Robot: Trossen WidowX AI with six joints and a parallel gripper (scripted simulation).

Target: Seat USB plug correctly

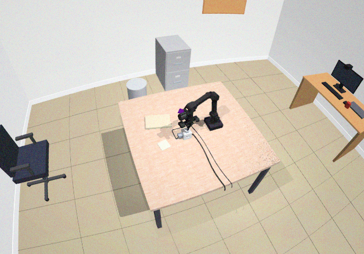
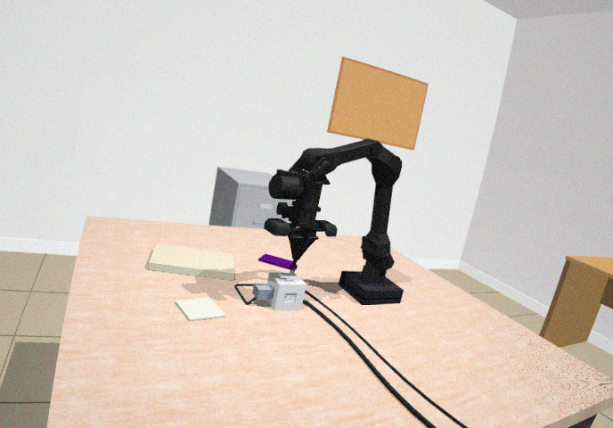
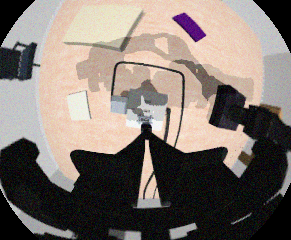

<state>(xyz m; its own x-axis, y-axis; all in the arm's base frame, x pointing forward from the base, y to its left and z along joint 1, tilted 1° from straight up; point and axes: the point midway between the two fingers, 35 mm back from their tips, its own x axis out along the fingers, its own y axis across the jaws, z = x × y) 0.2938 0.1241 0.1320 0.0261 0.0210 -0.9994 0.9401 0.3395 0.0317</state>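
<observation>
The white power cube (image 1: 187, 135) (image 2: 281, 299) (image 3: 157, 121) stands on the table, with a socket face visible on its side in the exterior view. My gripper (image 1: 187, 128) (image 2: 293, 266) (image 3: 147, 135) points down over the cube's top and is shut on the USB plug. A small pale, silvery part of the plug (image 2: 292, 271) shows just below the fingertips, above the cube's top. Whether its tip is still inside the top socket, and which way round it faces, I cannot tell. The fingers hide most of the plug.
A grey-blue adapter (image 1: 180, 135) (image 2: 263, 291) (image 3: 118, 104) sticks out of the cube's side. Black cables (image 1: 205, 150) (image 2: 357, 348) run to the table edge. A cream book (image 1: 157, 121) (image 2: 191, 260), a pale note (image 1: 164, 144) (image 2: 200, 308) and a purple block (image 2: 275, 260) (image 3: 189, 27) lie around.
</observation>
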